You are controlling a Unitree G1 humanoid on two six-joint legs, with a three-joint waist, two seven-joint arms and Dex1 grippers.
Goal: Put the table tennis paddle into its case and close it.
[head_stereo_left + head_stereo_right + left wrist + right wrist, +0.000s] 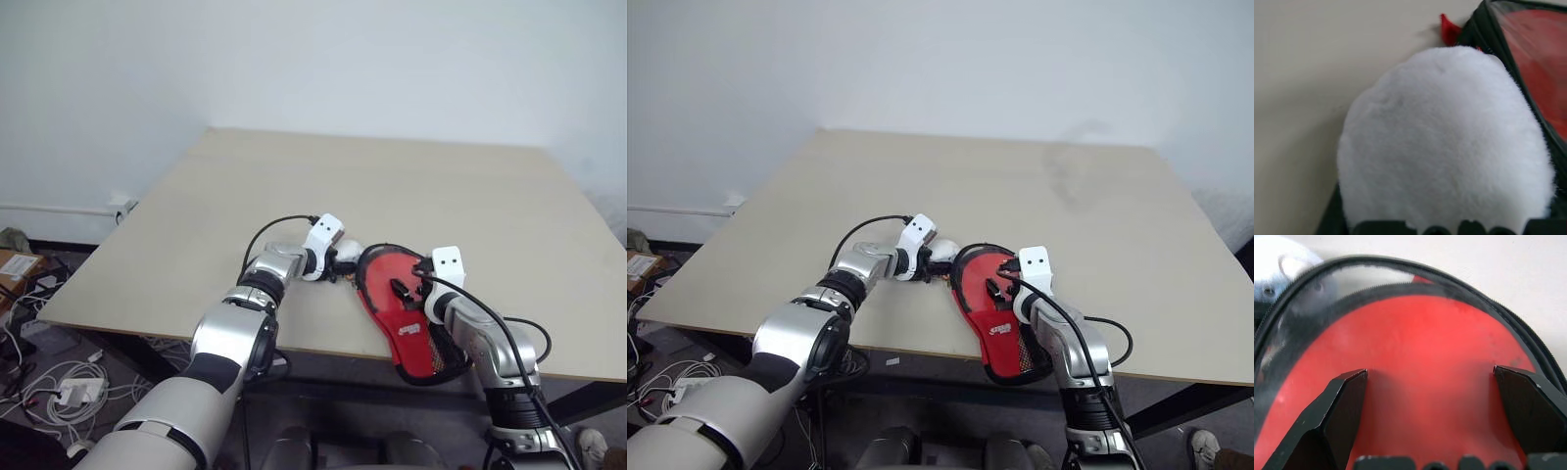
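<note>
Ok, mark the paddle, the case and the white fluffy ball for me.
table tennis paddle [1435, 362], right wrist view, on its red rubber face.
case [1002, 333], right eye view, on the red fabric near the white logo.
white fluffy ball [1444, 142], left wrist view, on the middle of its fur.

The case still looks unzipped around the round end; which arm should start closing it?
Probably the left. The left gripper sits at the case rim, beside the white fluffy lump by the zip edge. The right gripper is open over the paddle face, better placed to hold it down.
</note>
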